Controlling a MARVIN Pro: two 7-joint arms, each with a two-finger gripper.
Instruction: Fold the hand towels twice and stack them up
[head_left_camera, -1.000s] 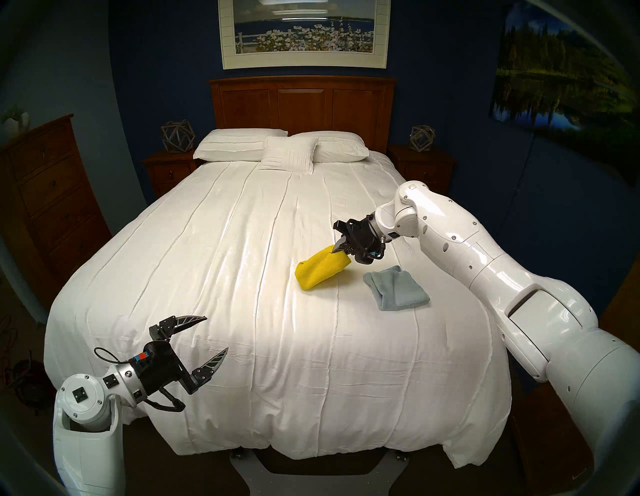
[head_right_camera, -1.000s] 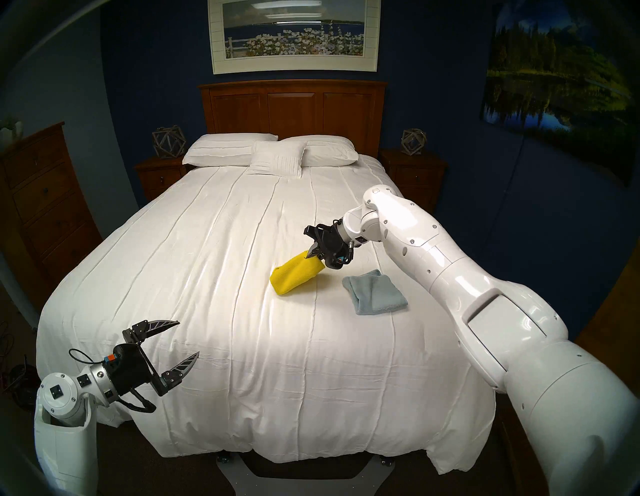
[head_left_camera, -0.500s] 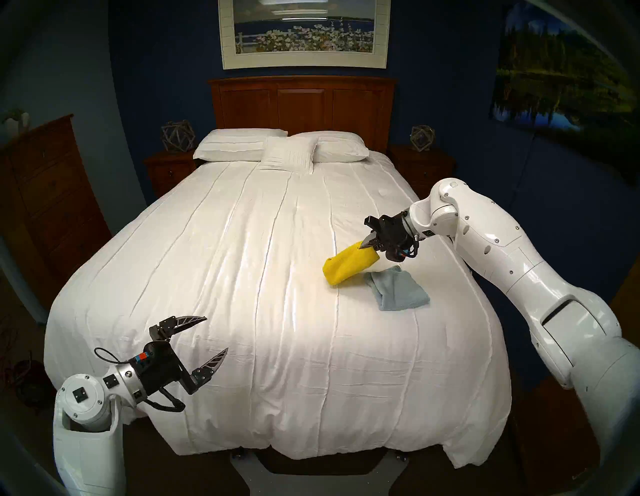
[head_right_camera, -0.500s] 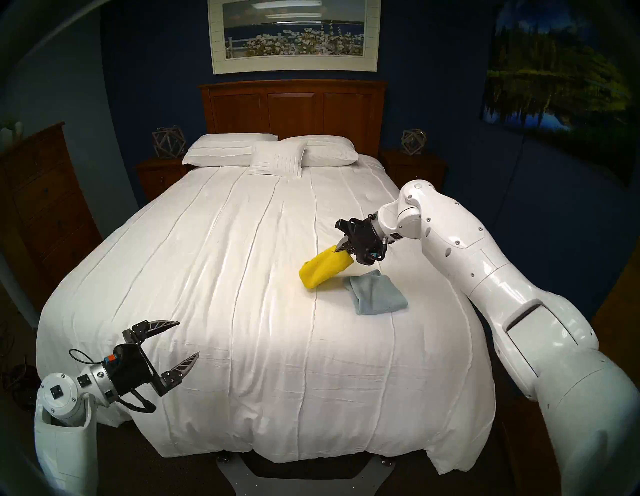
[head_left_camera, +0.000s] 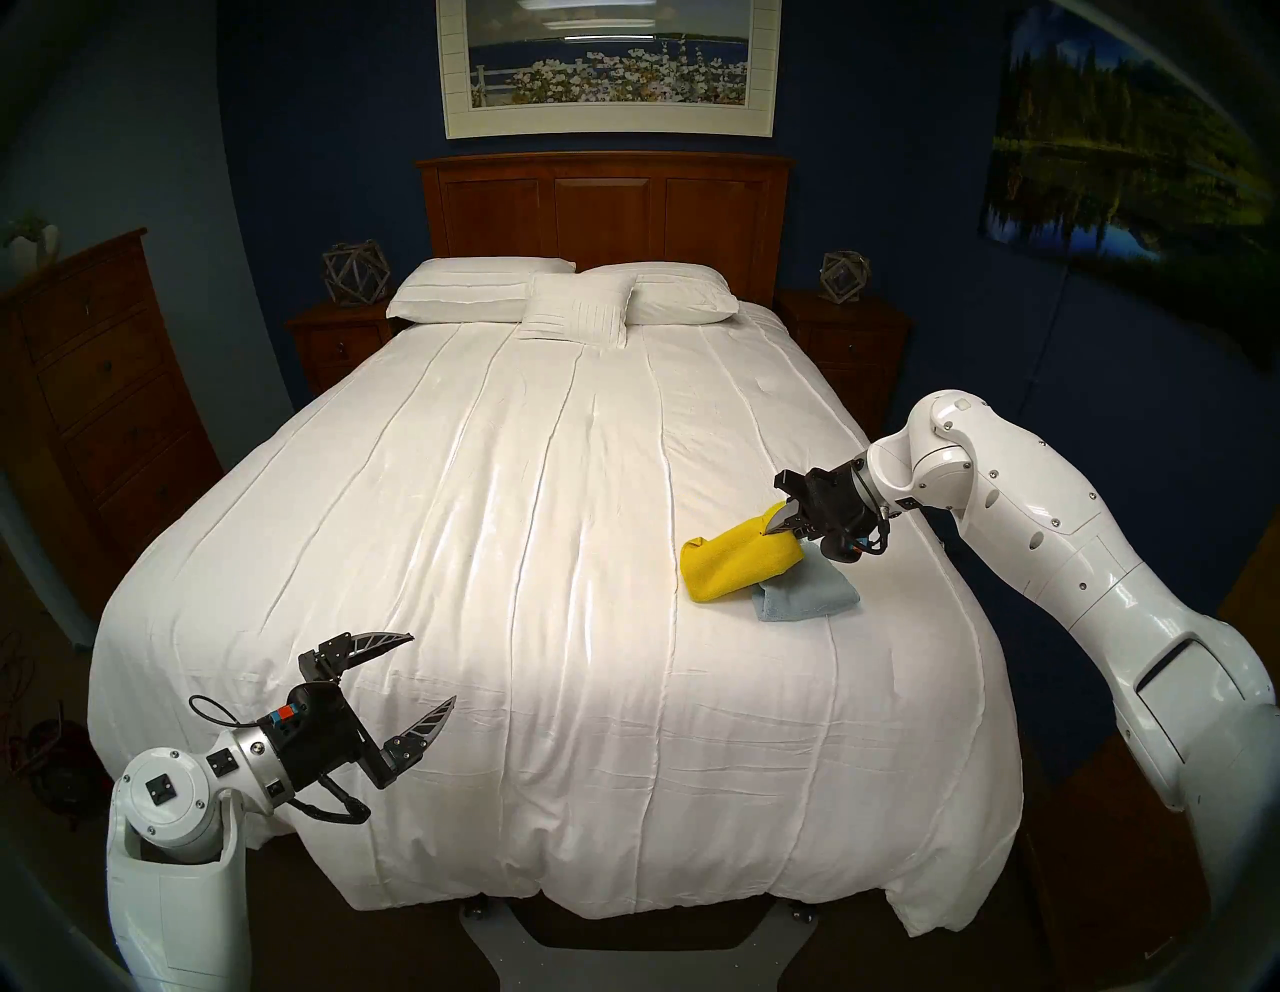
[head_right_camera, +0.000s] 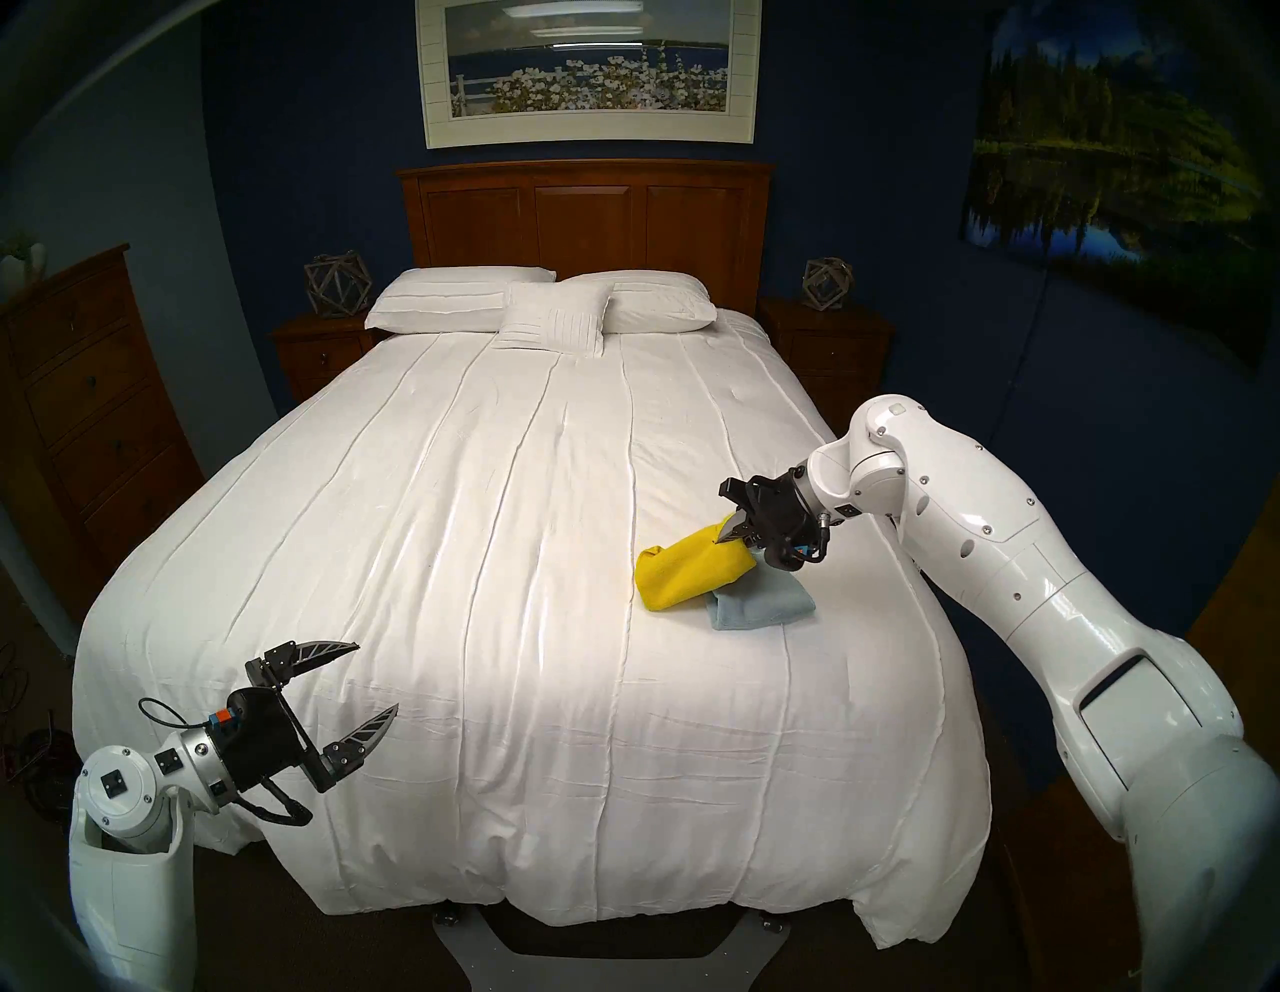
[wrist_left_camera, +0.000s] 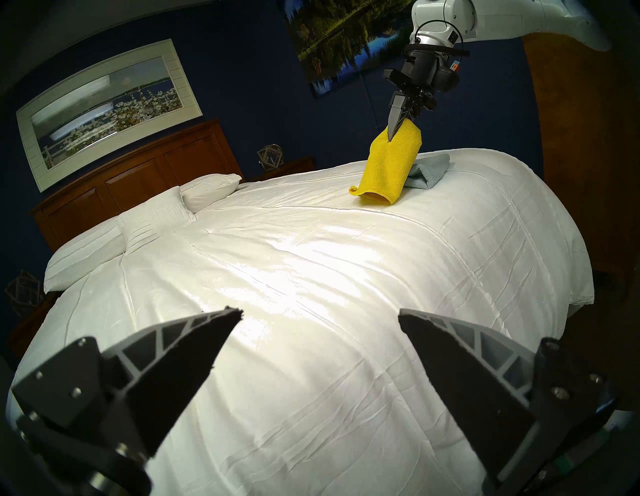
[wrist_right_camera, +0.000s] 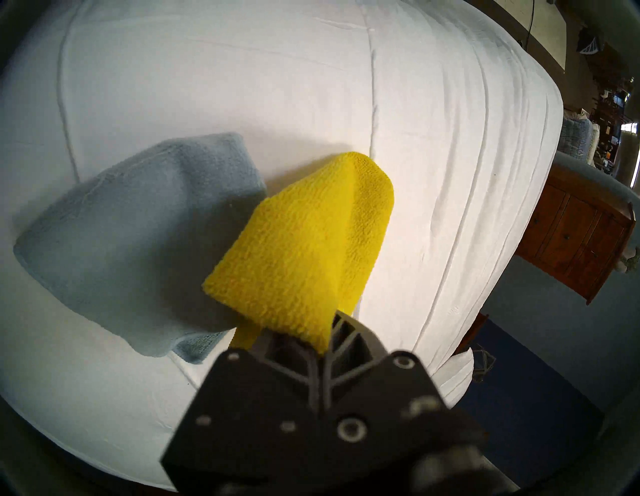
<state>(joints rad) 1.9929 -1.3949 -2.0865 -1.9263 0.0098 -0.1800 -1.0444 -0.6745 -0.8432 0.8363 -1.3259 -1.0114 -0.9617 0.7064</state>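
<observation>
Two towels: yellow towel (head_left_camera: 738, 558) pinched in right fingers (head_left_camera: 781, 519), grey-blue towel (head_left_camera: 807, 597) beneath; left fingers (head_left_camera: 384, 644) spread

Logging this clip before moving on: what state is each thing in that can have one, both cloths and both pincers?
Yellow cloth: folded, pinched at one end, lifted, hanging partly over the grey-blue cloth.
Grey-blue cloth: folded, lying flat on the bedspread.
Right pincer: shut on the yellow cloth.
Left pincer: open, empty, above the bed's near left corner.

Dim room, glaring bedspread (head_left_camera: 554, 554)
</observation>
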